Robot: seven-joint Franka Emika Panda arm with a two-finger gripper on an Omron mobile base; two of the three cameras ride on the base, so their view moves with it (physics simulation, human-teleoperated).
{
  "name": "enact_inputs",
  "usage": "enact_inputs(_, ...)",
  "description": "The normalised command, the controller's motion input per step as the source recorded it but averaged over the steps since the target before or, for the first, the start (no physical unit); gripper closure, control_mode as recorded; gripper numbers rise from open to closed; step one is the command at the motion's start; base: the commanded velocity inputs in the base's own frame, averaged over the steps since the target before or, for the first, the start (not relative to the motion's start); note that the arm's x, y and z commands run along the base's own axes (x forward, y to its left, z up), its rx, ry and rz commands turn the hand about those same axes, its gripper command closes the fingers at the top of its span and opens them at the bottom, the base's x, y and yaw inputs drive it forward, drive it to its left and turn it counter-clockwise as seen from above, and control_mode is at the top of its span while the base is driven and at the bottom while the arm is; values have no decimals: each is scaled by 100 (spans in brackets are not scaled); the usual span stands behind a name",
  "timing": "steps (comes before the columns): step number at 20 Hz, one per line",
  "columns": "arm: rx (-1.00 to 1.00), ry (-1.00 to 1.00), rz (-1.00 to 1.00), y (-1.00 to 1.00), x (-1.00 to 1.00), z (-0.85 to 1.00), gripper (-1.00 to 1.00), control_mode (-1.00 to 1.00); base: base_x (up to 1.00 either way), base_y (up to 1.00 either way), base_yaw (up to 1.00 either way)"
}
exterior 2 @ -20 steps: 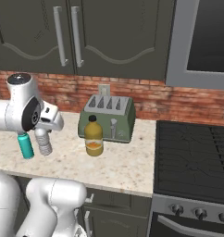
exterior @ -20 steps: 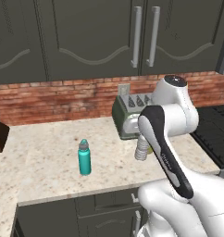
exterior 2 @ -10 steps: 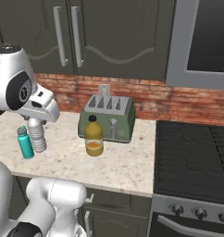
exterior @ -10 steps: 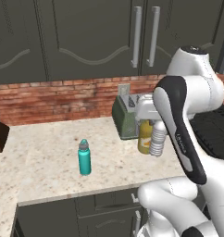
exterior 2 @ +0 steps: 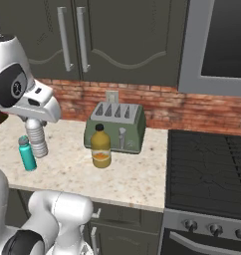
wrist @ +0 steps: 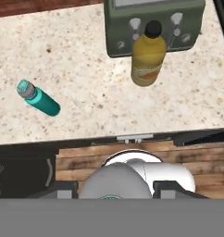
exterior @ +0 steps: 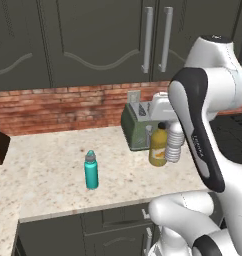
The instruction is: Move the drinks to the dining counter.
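Note:
My gripper (exterior 2: 36, 123) is shut on the small clear water bottle (exterior 2: 38, 141), holding it upright in the air above the wall counter's (exterior: 48, 165) front edge. In the hand view the water bottle (wrist: 116, 180) sits between the two fingertips (wrist: 63, 187). In the left base view my forearm partly covers the water bottle (exterior: 174, 145). The teal bottle (exterior: 91, 171) (exterior 2: 27, 154) (wrist: 40, 99) stands on the counter. The yellow-orange juice bottle (exterior: 158, 146) (exterior 2: 100, 147) (wrist: 148, 55) stands in front of the toaster. The dining counter is out of view.
A green toaster (exterior 2: 117, 124) (exterior: 138, 125) stands against the brick wall behind the juice bottle. A black stove (exterior 2: 207, 169) adjoins the counter on the right. Dark cabinets hang above. Wooden floor (wrist: 86, 159) shows below the counter's front edge.
The arm has folded upward and drawn the held water bottle up and back from over the counter toward its front edge. The other two bottles have not moved.

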Motion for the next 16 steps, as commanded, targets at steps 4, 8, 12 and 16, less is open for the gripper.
enact_inputs(4, -1, -23, 0, 0, -1, 21, 100, -100, 0, 0, 0)
enact_inputs(8, 0, -4, 0, -2, -2, 4, 100, 100, -11, -35, 0)
enact_inputs(12, 0, 0, 0, 0, 0, 0, 100, 100, -16, -92, -5)
enact_inputs(16, 0, 0, 0, 0, 0, 0, 100, 100, -59, -99, -32)
